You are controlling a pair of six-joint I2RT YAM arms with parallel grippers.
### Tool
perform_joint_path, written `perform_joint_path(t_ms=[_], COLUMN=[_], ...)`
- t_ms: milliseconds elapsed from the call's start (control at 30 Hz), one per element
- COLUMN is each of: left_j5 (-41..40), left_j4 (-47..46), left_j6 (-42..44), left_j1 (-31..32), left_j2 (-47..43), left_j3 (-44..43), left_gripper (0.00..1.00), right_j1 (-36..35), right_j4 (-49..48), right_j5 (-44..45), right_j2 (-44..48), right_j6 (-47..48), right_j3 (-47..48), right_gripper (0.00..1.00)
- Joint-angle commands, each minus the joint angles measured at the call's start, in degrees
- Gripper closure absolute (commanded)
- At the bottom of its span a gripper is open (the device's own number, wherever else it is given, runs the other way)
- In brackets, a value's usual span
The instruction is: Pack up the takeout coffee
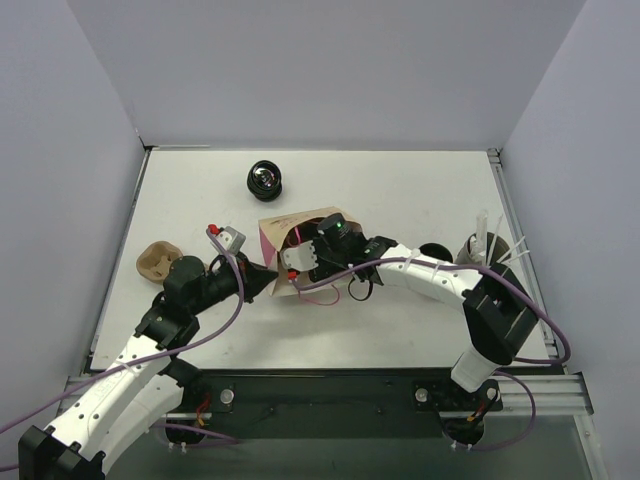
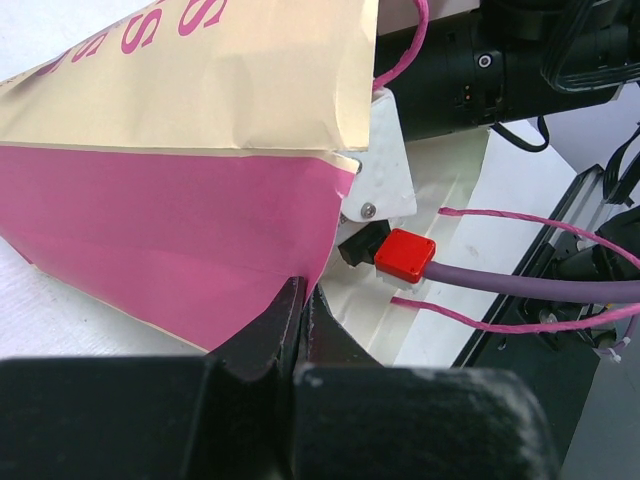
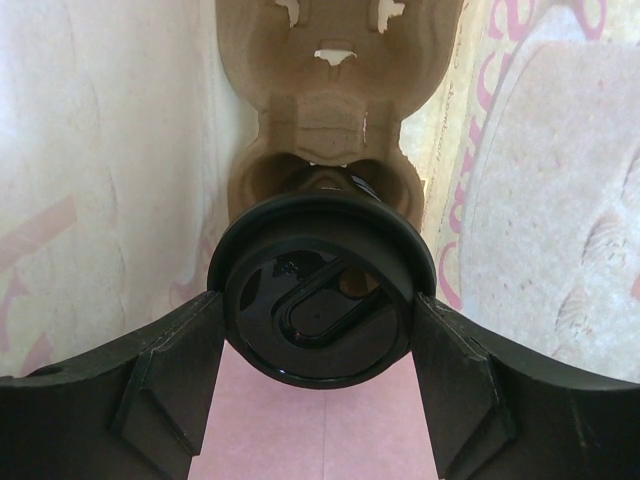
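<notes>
R gripper (image 3: 318, 322), jaws spread wide round a lidded coffee cup (image 3: 300, 300), is holding it inside the pink bag (image 2: 170, 220) while L gripper (image 2: 301, 305) is pinching the bag's edge tight; next move prob. calling for seating cup in the cardboard tray (image 3: 330, 110) deeper inside bag, then releasing.

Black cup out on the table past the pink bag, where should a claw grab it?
Pinch the black cup across its round wall just under the lid rim, reaching in from the near side. It seems to stand upright, apart from everything, so opposite sides are free.
</notes>
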State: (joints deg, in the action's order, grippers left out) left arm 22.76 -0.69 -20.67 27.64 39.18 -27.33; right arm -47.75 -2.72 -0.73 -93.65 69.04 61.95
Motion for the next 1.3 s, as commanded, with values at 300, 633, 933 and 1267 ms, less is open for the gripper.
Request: perform_joint_path(t_ms=[300,633,933,1267], left_j5=[0.4,-1.5,-4.9,-5.3], left_j4=[-2.5,-0.9,3.1,5.6], left_j6=[-0.6,-1.5,-1.5,-0.9], left_j1=[-0.4,-0.7,-0.7,-0.7], left_j2=[0.1,0.5,0.6,0.5], left_j3=[0.3,-2.5,-5.5,-7.6], left_gripper=[1.0,1.0,1.0,1.0], right_j1=[2.3,2.5,1.6,0.6], right_j4=[-1.7,-1.2,2.2,6.5], right_j5=[-2.5,-3.0,-2.5,-2.5], right_j2=[-2.2,-0.9,3.6,6.7], right_j6=[-2.3,-3.6,-4.3,-5.6], right_j3=[0.2,1.8,2.7,2.7], right_gripper=[0.64,0.44,0.24,0.09])
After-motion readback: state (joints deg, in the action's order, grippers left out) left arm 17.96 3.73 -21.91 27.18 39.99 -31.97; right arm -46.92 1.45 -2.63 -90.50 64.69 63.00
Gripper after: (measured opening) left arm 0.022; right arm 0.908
